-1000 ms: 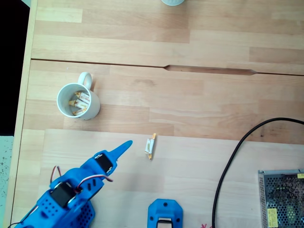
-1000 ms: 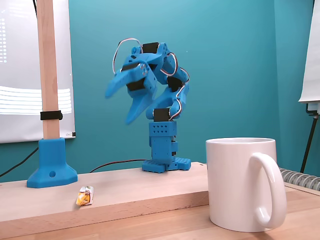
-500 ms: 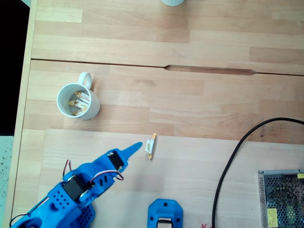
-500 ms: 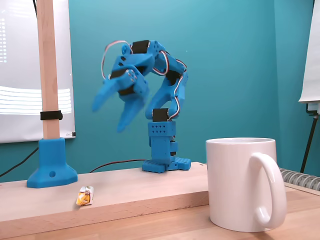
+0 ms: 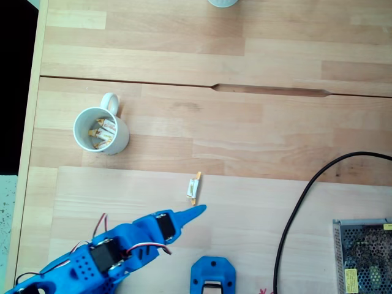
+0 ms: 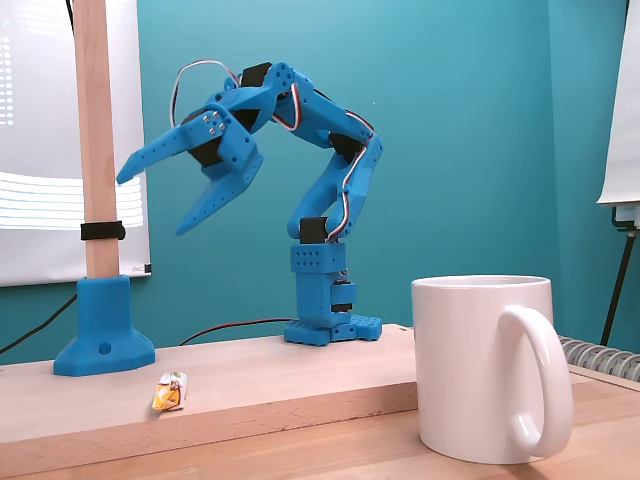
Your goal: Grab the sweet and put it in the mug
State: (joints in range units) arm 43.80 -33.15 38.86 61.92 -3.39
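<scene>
The blue claw [image 6: 152, 205] hangs in the air above the wooden worktop [image 5: 257, 122], its two fingers spread apart and holding nothing. In the fixed view from above, the pointed tip of the claw [image 5: 197, 211] lies just below the sweet [image 5: 193, 188], close to it; whether it touches cannot be judged there. The side-on fixed view shows the claw raised well clear of the sweet [image 6: 170, 391], which lies flat on the raised board of the worktop near a blue post base [image 6: 103, 340]. The mug [image 5: 101, 130] stands upright to the upper left of the sweet in the fixed view from above, well apart from it, its handle toward the top of the picture, with several wrapped sweets already inside. In the side-on view the mug [image 6: 480, 365] stands in the foreground with its handle at the right. A black cable [image 5: 300, 208] and a metal mesh box [image 5: 362, 256] occupy the right side of the worktop.
</scene>
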